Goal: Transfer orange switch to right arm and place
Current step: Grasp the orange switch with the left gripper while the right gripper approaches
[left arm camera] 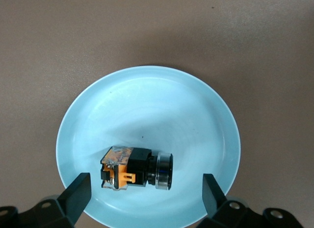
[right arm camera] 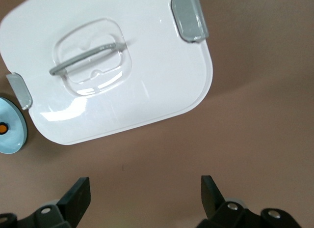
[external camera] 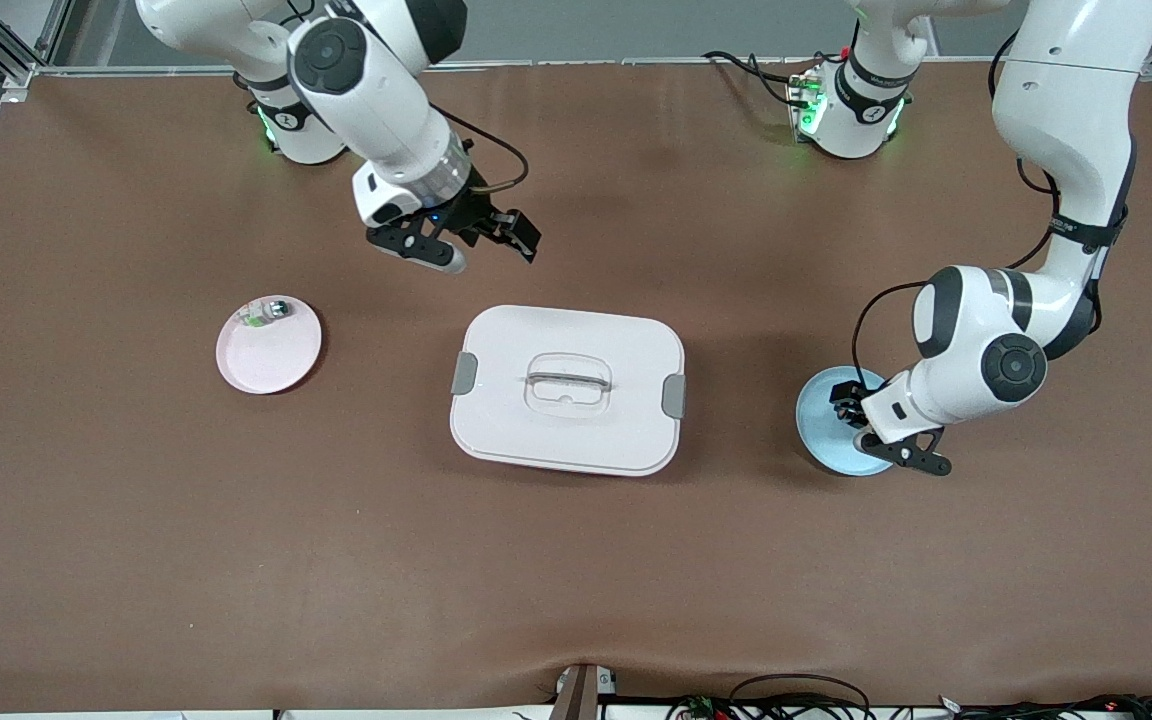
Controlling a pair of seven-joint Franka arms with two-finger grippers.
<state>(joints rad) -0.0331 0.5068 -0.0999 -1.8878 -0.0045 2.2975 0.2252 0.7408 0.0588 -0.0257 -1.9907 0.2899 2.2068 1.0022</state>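
The orange switch (left arm camera: pixel 136 167), a stubby black body with orange marks and a silver ring, lies on its side in the light blue plate (left arm camera: pixel 147 105). My left gripper (left arm camera: pixel 144 193) hangs open just over it, one finger on either side and neither touching it. In the front view the left gripper (external camera: pixel 876 430) is over the blue plate (external camera: pixel 821 425) and hides the switch. My right gripper (external camera: pixel 466 248) is open and empty in the air, over the bare mat by the white box. In the right wrist view the right gripper (right arm camera: pixel 144 191) looks down on brown mat.
A white lidded box (external camera: pixel 568 388) with grey clips and a grey handle sits mid-table between the two plates. A pink plate (external camera: pixel 271 355) toward the right arm's end holds a small clear-and-green part (external camera: pixel 264 315). The box lid (right arm camera: pixel 147 90) fills much of the right wrist view.
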